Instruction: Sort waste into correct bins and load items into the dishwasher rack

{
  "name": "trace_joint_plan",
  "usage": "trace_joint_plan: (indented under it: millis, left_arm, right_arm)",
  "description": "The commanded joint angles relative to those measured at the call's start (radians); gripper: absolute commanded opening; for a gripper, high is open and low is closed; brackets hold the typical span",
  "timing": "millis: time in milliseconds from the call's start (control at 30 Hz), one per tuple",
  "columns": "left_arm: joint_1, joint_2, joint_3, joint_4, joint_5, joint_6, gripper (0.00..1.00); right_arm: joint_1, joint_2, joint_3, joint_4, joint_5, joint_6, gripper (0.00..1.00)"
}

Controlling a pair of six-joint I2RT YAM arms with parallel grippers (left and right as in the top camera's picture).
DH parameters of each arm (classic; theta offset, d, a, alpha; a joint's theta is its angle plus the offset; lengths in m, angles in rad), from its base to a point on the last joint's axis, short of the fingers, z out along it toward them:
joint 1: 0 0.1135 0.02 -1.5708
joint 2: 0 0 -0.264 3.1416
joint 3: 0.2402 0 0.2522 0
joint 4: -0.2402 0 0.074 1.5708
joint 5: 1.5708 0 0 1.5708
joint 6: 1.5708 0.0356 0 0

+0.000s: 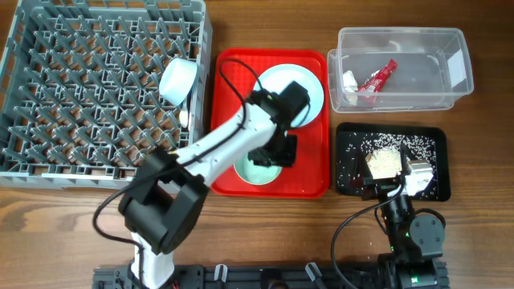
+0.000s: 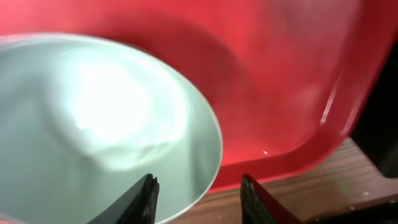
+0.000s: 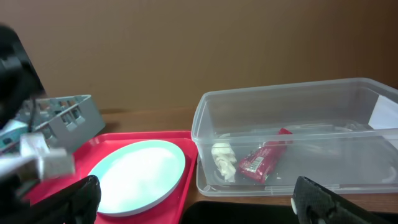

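Left gripper point(image 2: 198, 190) fingers point(image 2: 140, 202) black; between them a pale green bowl point(image 2: 93, 124), ahead a glossy red serving tray point(image 2: 280, 74). Ahead of the right gripper point(image 3: 202, 208): clear tub point(image 3: 348, 106), red snack wrapper point(image 3: 264, 158), white napkin point(image 3: 222, 160); ahead-left, pale blue plate point(image 3: 140, 174).

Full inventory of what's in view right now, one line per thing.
dishwasher rack: 1, grey, far left of the table
blue bowl: 1, pale blue, at the rack's right edge
serving tray: 1, red, centre
plate: 1, pale blue, far end of the serving tray
green bowl: 1, pale green, near end of the serving tray
tub: 1, clear, far right
wrapper: 1, red, in the tub
napkin: 1, white, in the tub beside the wrapper
black tray: 1, black, in front of the tub
food scraps: many, brownish-white, in the black tray
table: 1, brown wood
left gripper: 1, black, open, straddling the green bowl's rim
right gripper: 1, black, open, by the black tray
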Motion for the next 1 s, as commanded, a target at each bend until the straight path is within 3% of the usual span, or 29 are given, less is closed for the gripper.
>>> trace_joint_plan:
  millis: [0, 67, 133, 300, 467, 533, 700, 767, 900, 967]
  left_arm:
    - [0.059, -0.127, 0.061, -0.087, -0.096, 0.02, 0.5]
    - [0.08, -0.153, 0.061, -0.151, -0.197, 0.019, 0.56]
    - [0.102, -0.151, 0.025, -0.154, -0.201, 0.019, 0.57]
    - [0.185, -0.151, -0.202, 0.031, -0.122, 0.006, 0.55]
    - [0.229, -0.151, -0.339, 0.145, -0.095, 0.013, 0.43]
    - [0.225, -0.152, -0.34, 0.153, -0.092, 0.017, 0.26]
    - [0.243, -0.158, -0.299, 0.128, -0.092, 0.02, 0.04]
    - [0.248, -0.172, -0.248, 0.082, -0.097, 0.026, 0.04]
    - [0.247, -0.241, -0.045, -0.126, -0.351, 0.042, 0.04]
    - [0.248, -0.278, 0.051, -0.267, -0.625, 0.007, 0.04]
  right_arm:
    - [-0.004, -0.005, -0.002, 0.004, -0.015, 0.007, 1.0]
    - [-0.004, -0.005, -0.002, 0.004, -0.015, 0.007, 1.0]
    - [-0.004, -0.005, -0.002, 0.004, -0.015, 0.007, 1.0]
    - [-0.004, -0.005, -0.002, 0.004, -0.015, 0.007, 1.0]
    - [-0.004, -0.005, -0.002, 0.004, -0.015, 0.007, 1.0]
    - [-0.004, -0.005, -0.002, 0.004, -0.015, 0.007, 1.0]
    - [-0.004, -0.005, -0.002, 0.004, -0.015, 0.007, 1.0]
    - [-0.004, -0.005, -0.002, 0.004, -0.015, 0.007, 1.0]
    - [-0.004, -0.005, -0.002, 0.004, -0.015, 0.007, 1.0]
    - [-0.004, -0.005, -0.002, 0.004, -0.015, 0.007, 1.0]
